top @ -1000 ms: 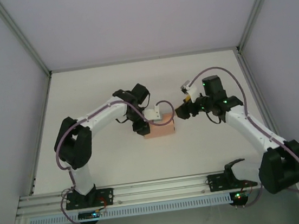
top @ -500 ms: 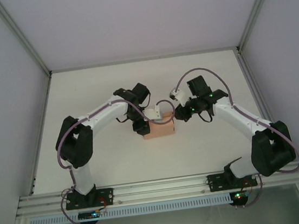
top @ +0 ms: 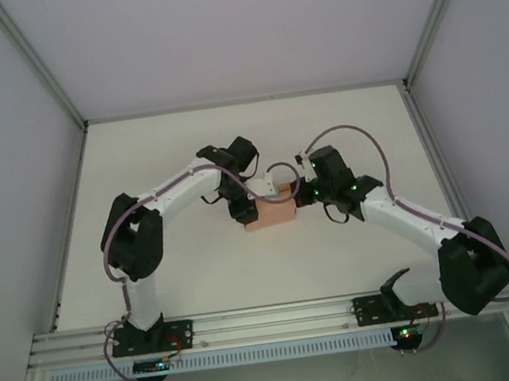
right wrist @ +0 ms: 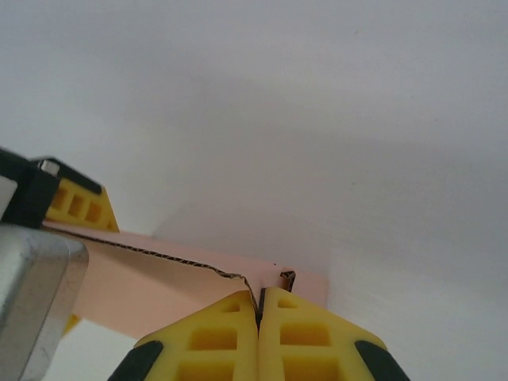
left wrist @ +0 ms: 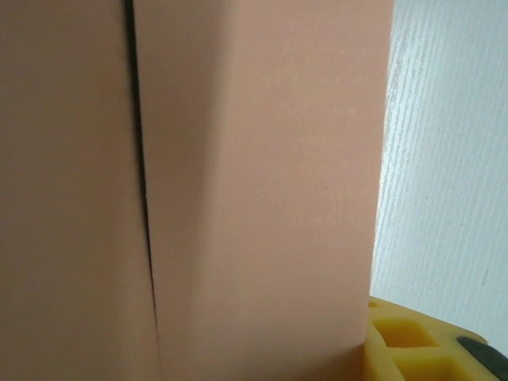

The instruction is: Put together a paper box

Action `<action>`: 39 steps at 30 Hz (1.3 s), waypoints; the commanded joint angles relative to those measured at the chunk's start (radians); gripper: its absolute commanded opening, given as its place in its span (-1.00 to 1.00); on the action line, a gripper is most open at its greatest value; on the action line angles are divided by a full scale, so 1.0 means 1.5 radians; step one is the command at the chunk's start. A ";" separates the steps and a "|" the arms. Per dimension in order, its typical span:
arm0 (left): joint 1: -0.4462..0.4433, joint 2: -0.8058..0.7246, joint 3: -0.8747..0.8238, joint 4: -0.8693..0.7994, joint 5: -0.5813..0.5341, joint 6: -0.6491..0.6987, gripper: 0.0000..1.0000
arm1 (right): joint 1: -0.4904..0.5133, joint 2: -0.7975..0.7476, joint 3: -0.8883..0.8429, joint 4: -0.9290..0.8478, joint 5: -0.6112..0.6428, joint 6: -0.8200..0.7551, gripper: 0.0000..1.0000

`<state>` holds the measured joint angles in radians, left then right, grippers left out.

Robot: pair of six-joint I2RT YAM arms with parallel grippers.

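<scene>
Top view: the salmon-pink rectangular card box (top: 271,214) sits near the middle of the white desk (top: 157,156). My left gripper (top: 249,211) touches its left end and my right gripper (top: 299,195) touches its right end.

Left wrist view: the box is right up against the camera, with a dark seam (left wrist: 143,206) running down it. One yellow finger pad (left wrist: 401,345) presses against its lower right edge, so the left grips the box.

Right wrist view: my right fingers are pressed together, pinching the box's corrugated card edge (right wrist: 159,258). The left's yellow finger (right wrist: 79,208) is at the far end.
</scene>
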<state>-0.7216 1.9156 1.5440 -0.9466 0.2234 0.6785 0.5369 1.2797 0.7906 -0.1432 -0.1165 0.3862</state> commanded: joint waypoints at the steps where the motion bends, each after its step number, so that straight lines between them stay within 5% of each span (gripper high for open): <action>1: -0.002 0.017 0.010 0.006 0.000 0.001 -0.16 | 0.019 -0.010 -0.059 0.131 0.080 0.097 -1.00; 11: -0.001 0.012 0.005 0.013 0.003 0.005 -0.16 | 0.053 0.003 -0.215 0.334 0.102 -0.101 -1.00; 29: 0.000 -0.001 -0.010 0.008 0.007 0.031 -0.17 | 0.027 -0.025 -0.165 0.209 0.080 -0.190 -1.00; 39: 0.000 0.000 -0.004 0.050 0.007 -0.020 -0.06 | 0.049 -0.005 -0.232 0.380 0.070 -0.180 -1.00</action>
<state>-0.7177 1.9167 1.5440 -0.9188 0.2035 0.6628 0.5823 1.2419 0.5045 0.3771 -0.0082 0.1181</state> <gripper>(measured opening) 0.468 0.044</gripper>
